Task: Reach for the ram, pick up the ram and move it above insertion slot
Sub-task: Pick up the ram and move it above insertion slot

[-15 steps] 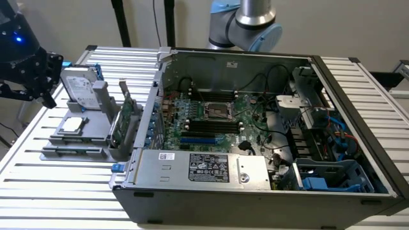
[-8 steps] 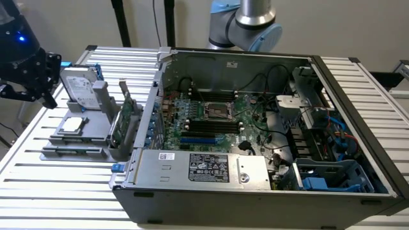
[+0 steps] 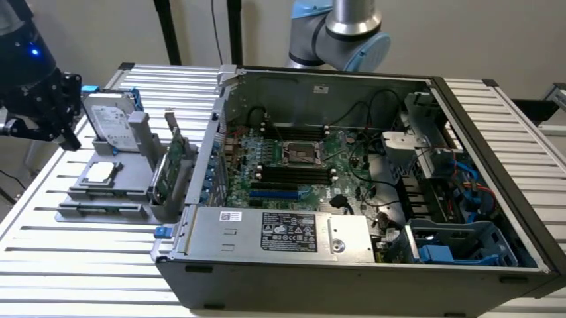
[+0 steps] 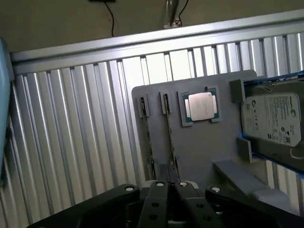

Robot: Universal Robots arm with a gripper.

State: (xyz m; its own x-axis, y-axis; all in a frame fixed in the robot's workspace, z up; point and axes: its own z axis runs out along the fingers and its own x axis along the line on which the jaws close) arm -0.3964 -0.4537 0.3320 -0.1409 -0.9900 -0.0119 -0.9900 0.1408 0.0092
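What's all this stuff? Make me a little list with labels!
place: slatted table
big thing: open computer case, motherboard inside
tray: gray tray, beside the case on the exterior view's left
on tray: ram on edge in a slot, chip, hard drive, green card
tool: tool hangs over the tray, near one end of the ram, not touching it
ram picked up: not yet
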